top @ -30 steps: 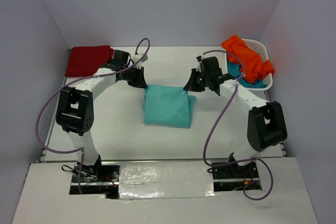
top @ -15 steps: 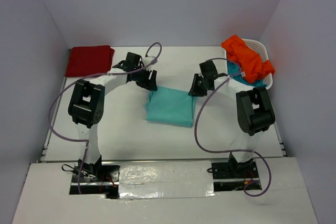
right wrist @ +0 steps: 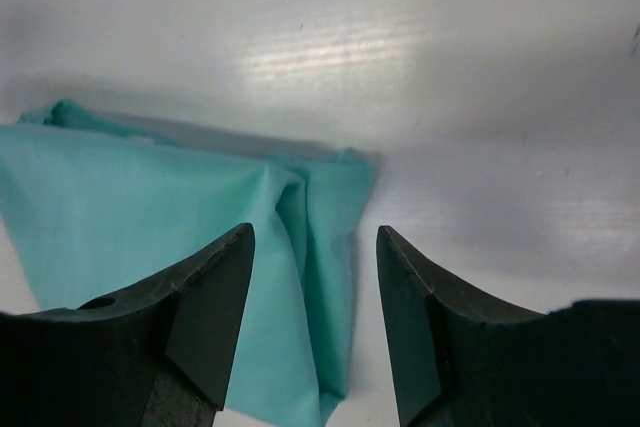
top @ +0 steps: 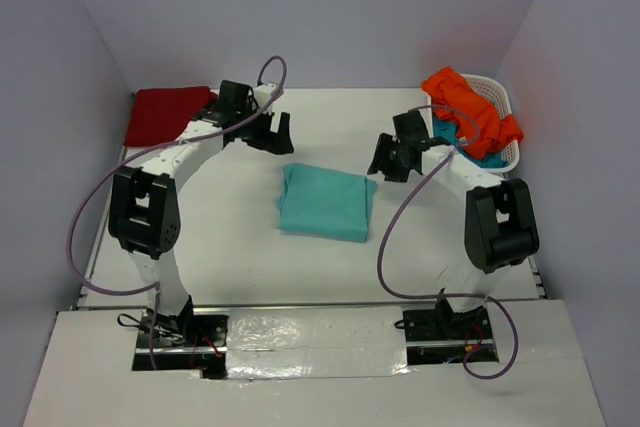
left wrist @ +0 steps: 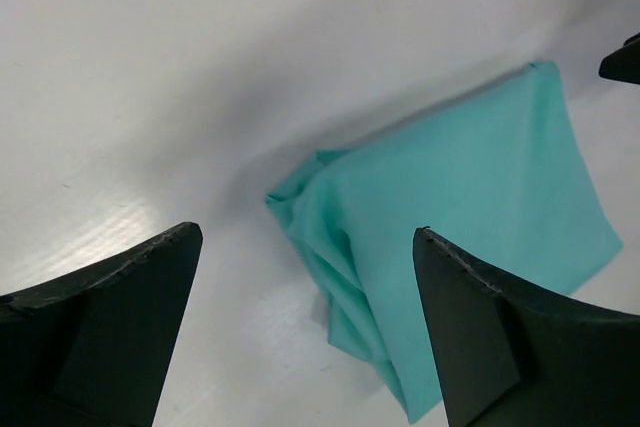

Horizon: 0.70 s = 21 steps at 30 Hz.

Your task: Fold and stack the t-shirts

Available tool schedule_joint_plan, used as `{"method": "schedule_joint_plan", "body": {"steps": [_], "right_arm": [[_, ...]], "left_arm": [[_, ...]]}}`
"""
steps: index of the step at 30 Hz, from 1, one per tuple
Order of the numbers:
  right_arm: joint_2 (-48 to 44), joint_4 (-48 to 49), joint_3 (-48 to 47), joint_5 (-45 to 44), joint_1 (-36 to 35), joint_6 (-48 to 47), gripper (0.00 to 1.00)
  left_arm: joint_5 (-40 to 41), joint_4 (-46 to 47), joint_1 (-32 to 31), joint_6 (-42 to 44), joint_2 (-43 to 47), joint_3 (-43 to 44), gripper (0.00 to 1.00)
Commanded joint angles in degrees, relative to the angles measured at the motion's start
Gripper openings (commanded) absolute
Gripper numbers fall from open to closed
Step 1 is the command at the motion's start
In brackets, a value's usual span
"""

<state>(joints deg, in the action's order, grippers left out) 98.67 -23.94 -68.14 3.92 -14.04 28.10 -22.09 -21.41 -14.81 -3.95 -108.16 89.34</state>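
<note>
Top view, mint t-shirt point(top: 323, 202): folded into a rough rectangle and lying flat at the middle of the table point(top: 230, 237).
Top view, left claw point(top: 275, 134): at 11 o'clock from the mint t-shirt, clear of the cloth, fingers spread, grasping nothing.
Top view, right claw point(top: 385, 159): at 2 o'clock from the mint t-shirt, just beside its far right corner, fingers apart and empty.
Top view, dark red t-shirt point(top: 168, 114): folded at the table's 10 o'clock corner.
Top view, basket point(top: 497, 92): at the table's 2 o'clock corner. The orange t-shirt point(top: 470, 117) is draped over its rim, with the teal-blue t-shirt point(top: 485, 158) beneath.
Left wrist view, left claw point(left wrist: 307, 235): both fingers stand wide apart with nothing between them. The mint t-shirt point(left wrist: 460, 207) lies below toward 4 o'clock, layered edges showing.
Right wrist view, right claw point(right wrist: 315, 232): parted and empty, hovering above the mint t-shirt point(right wrist: 130, 217), whose corner lies just under the gap.
</note>
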Motion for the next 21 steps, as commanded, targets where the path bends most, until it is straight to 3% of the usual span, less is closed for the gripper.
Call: {"method": "schedule_joint_plan", "body": {"steps": [1,9,21], "right_arm": [[-5.16,1.44,6.59,5.89,-0.02,3.01,0.60],[-4.90,12.07,17.15,14.00,-0.20,8.02,0.60],[-0.59,14.98,18.22,15.50,-0.37,8.29,0.59]], "left_arm": [[-6.65,-2.76,-1.18,-3.52,1.20,-7.31,0.99],[-8.32,4.44,-2.59,-8.62,1.37,-17.43,0.99],[-7.35,8.84,-5.41,-13.45,-2.23,-23.95,0.99]]}}
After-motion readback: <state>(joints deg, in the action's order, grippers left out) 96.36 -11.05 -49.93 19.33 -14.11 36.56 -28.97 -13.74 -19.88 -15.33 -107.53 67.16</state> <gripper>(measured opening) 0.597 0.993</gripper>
